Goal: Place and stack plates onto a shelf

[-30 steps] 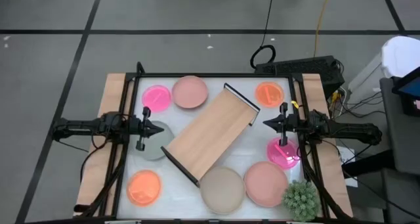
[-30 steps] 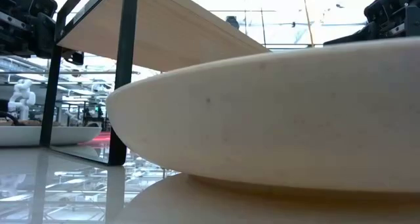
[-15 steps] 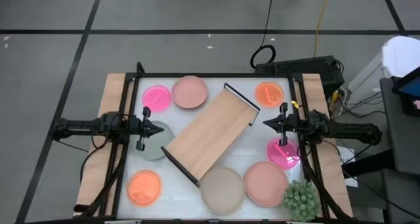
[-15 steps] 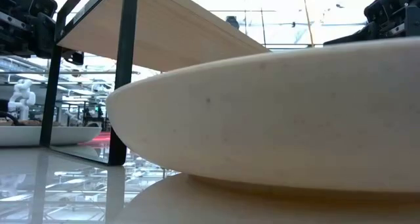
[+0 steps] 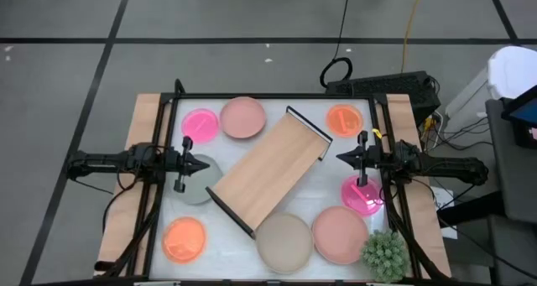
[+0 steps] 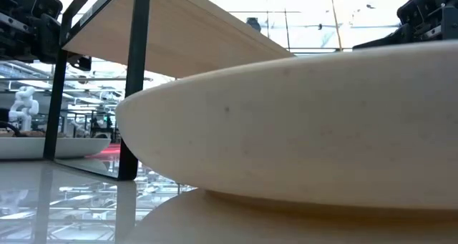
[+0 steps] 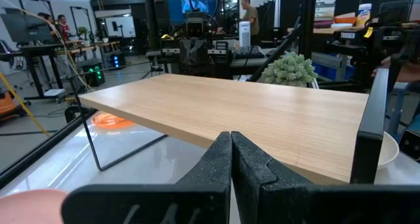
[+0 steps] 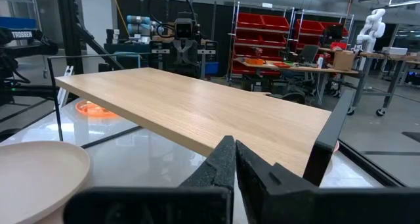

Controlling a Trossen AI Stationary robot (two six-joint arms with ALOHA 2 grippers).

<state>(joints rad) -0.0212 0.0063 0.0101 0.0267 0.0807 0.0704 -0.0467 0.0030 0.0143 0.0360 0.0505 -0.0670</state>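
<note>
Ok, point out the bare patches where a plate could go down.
The shelf top is bare along its whole length. Some white table shows between the orange plate and the beige plate. The near right corner, with the dusty pink plate and plant, is crowded.

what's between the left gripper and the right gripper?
High view: only the long light-wood shelf, lying diagonally between the shut left gripper and the shut right gripper.

No readable text, labels, brands or numbers on anything in view.
</note>
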